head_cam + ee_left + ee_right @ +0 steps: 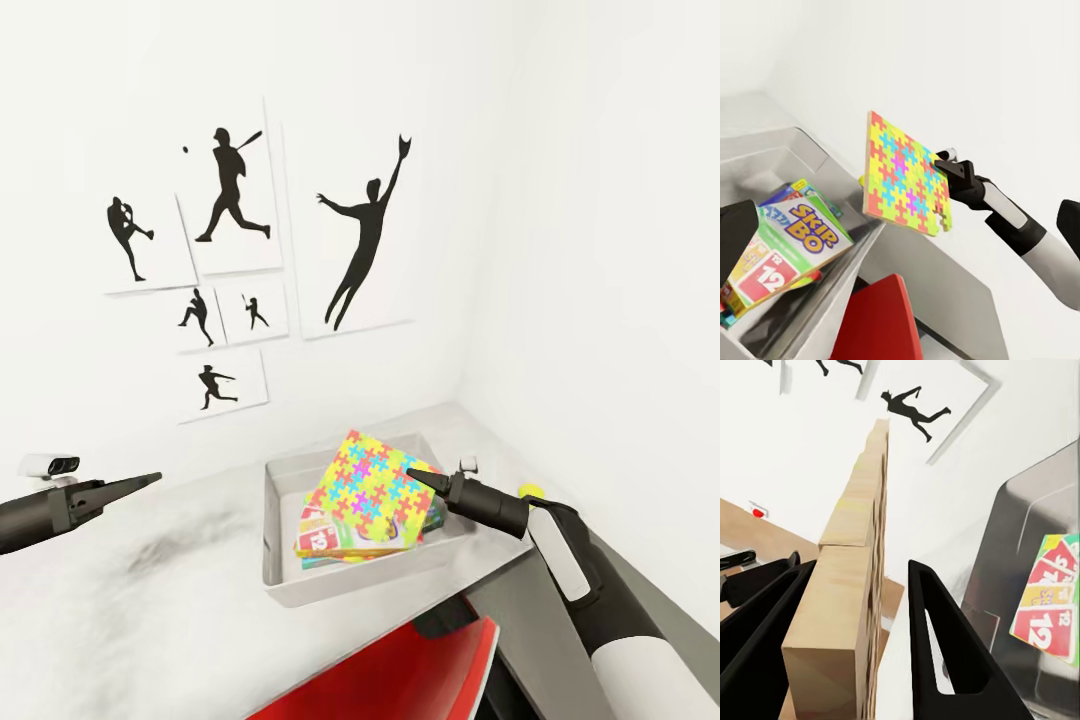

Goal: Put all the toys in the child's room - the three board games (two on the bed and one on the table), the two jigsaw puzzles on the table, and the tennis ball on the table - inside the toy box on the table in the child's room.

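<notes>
White desk top (150,610) runs under both arms. Left gripper (150,479) hangs over its bare stretch, fingers spread wide open, holding nothing. Six black athlete silhouettes (232,186) hang on the wall behind. Grey toy box (275,540) sits further right on the desk; inside lies a stack of game boxes, SKIP BO box (791,247) on top, exact count unclear. One jigsaw puzzle (370,485) tilts above the stack, its edge pinched by the right gripper (418,480). One tennis ball (530,491) peeks out behind the right arm. Red chair (400,675) below.
</notes>
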Robot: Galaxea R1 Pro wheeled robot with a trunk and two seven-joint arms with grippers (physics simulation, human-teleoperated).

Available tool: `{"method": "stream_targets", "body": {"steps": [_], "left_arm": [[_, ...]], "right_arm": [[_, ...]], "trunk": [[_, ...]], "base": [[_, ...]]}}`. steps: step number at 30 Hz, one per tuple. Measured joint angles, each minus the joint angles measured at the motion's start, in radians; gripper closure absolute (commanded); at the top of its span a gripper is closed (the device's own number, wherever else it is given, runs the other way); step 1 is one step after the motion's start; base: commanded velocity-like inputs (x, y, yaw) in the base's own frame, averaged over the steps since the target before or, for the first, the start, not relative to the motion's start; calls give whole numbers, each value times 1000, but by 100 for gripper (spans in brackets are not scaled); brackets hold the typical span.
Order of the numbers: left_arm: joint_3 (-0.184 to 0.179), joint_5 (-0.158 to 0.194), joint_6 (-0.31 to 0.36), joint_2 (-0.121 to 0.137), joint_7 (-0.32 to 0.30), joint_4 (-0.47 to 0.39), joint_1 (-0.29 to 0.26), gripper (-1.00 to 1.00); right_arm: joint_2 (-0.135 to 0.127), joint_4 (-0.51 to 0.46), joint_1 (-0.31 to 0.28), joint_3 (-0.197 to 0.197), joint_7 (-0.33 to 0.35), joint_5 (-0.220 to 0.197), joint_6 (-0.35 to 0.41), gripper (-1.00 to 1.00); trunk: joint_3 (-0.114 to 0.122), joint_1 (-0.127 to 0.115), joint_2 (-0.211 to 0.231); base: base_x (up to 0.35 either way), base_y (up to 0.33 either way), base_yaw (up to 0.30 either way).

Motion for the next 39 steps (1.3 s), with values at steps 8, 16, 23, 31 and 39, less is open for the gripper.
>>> {"method": "stream_targets", "body": {"steps": [8, 16, 23, 31, 39], "left_arm": [[0, 0, 0, 0, 0, 0, 0, -100], [0, 0, 0, -1, 0, 0, 0, -100], [0, 0, 0, -1, 0, 0, 0, -100], [-1, 0, 0, -1, 0, 0, 0, -100], [-2, 3, -1, -2, 0, 0, 0, -100]], "right_arm": [[0, 0, 0, 0, 0, 0, 0, 100], [0, 0, 0, 0, 0, 0, 0, 100], [0, 1, 0, 0, -3, 0, -1, 100], [1, 2, 0, 0, -11, 1, -2, 100], [12, 41, -8, -2, -134, 6, 7, 100]], "trunk": [[0, 0, 0], [0, 0, 0], [0, 0, 0], [0, 0, 0], [0, 0, 0]], "base": [[28, 0, 0], [1, 0, 0], [0, 0, 0], [0, 0, 0], [0, 0, 0]]}}
